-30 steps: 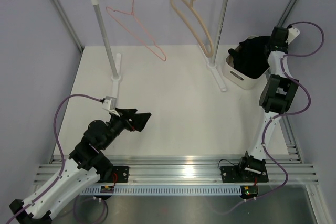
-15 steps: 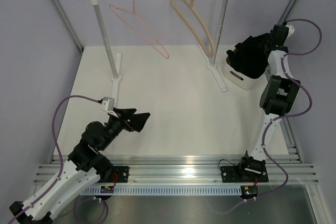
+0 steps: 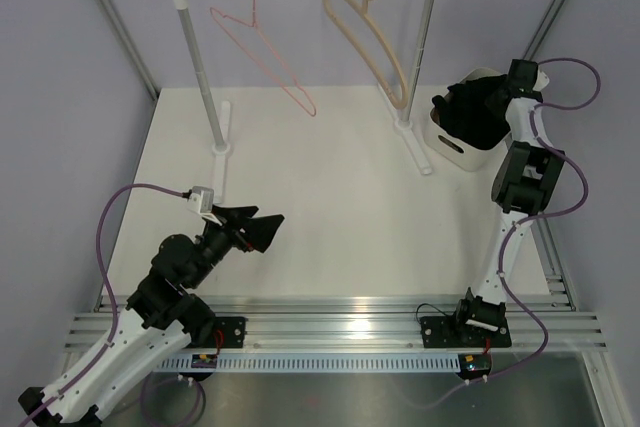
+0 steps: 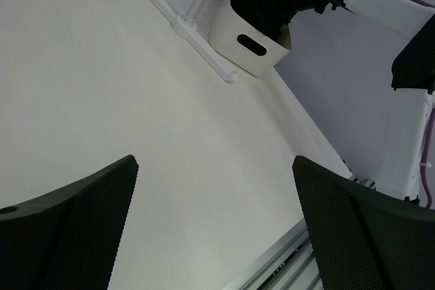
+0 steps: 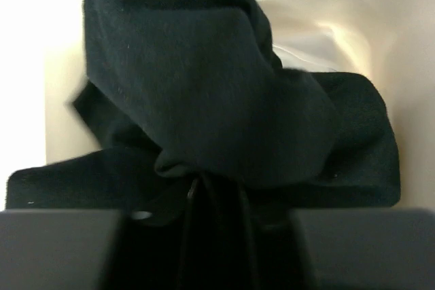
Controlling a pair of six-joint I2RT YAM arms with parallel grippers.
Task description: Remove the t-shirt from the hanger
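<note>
Already off hanger [image 3: 262, 55] | t-shirt [image 5: 204, 86] bunched in white bin [image 3: 450, 145], gathered fold clamped between right gripper [image 5: 204, 236] fingers | left gripper [image 4: 214, 188] fingers spread, nothing between | fabric likely soft, light, limp; grip thick fold, not edge.

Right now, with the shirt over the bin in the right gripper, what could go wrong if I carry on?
1. The t-shirt looks pinched into a knot in the right gripper. Pulling the arm back before the jaws open could drag it out of the bin again.
2. The fabric is heaped above the bin's rim, so on release part of it may slide over the wall onto the table.
</note>
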